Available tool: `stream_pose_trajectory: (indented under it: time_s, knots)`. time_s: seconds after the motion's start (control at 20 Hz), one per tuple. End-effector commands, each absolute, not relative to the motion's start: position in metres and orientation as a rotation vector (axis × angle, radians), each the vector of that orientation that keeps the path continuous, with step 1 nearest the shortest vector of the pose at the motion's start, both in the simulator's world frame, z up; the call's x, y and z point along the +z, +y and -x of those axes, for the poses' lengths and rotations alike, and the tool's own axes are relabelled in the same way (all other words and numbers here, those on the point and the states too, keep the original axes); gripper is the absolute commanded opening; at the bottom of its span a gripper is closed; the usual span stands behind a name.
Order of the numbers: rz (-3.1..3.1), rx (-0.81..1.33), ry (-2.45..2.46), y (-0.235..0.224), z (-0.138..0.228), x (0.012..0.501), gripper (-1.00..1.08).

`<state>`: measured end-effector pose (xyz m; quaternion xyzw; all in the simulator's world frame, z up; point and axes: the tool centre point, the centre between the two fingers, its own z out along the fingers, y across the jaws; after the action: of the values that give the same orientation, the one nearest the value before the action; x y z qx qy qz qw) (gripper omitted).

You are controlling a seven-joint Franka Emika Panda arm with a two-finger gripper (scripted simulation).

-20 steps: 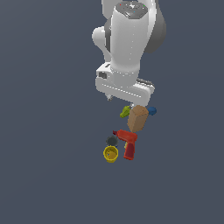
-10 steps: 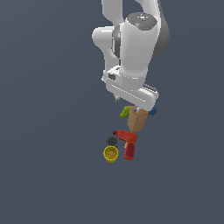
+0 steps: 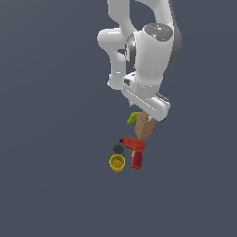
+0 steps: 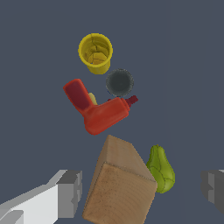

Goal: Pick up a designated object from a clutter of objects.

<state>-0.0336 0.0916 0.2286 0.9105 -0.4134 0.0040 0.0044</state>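
Note:
The tan-brown box (image 3: pixel 144 127) stands tilted at the far end of the clutter, directly under my hand. In the wrist view the box (image 4: pixel 120 183) lies between my two fingers (image 4: pixel 70 192), which stand wide apart and do not touch it. My gripper (image 4: pixel 142 189) is open and empty; in the exterior view the gripper (image 3: pixel 146 115) sits just above the box's top, its fingertips mostly hidden by the hand. A green pear-shaped piece (image 4: pixel 161 169) lies against the box, also between the fingers.
A red drill (image 3: pixel 135 151) (image 4: pixel 98 111) lies just beyond the box. A dark grey round piece (image 3: pixel 118 149) (image 4: pixel 119 82) and a yellow cup (image 3: pixel 117 163) (image 4: pixel 95 52) are past it. The green piece (image 3: pixel 133 118) shows at the box's side.
The arm has swung toward the exterior view's right and the hand has come lower over the tan box. The small blue bit is now hidden behind the hand. The objects have not moved.

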Motion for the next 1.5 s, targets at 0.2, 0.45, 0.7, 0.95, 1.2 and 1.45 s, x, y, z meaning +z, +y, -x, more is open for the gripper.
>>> stream_pose_trajectory:
  time_s: [0.2, 0.45, 0.7, 0.95, 1.2, 1.45]
  knots:
    - [-2.764, 0.009, -1.482, 0.109, 0.043, 0.216, 1.00]
    - [-2.691, 0.006, -1.615, 0.122, 0.050, 0.207, 1.00]
    - [-2.631, 0.003, -1.714, 0.131, 0.056, 0.200, 1.00]
    - [-2.589, 0.001, -1.778, 0.137, 0.060, 0.195, 1.00]
    - [-2.569, 0.000, -1.808, 0.140, 0.062, 0.193, 1.00]
    - [-2.570, 0.000, -1.806, 0.140, 0.062, 0.192, 1.00]
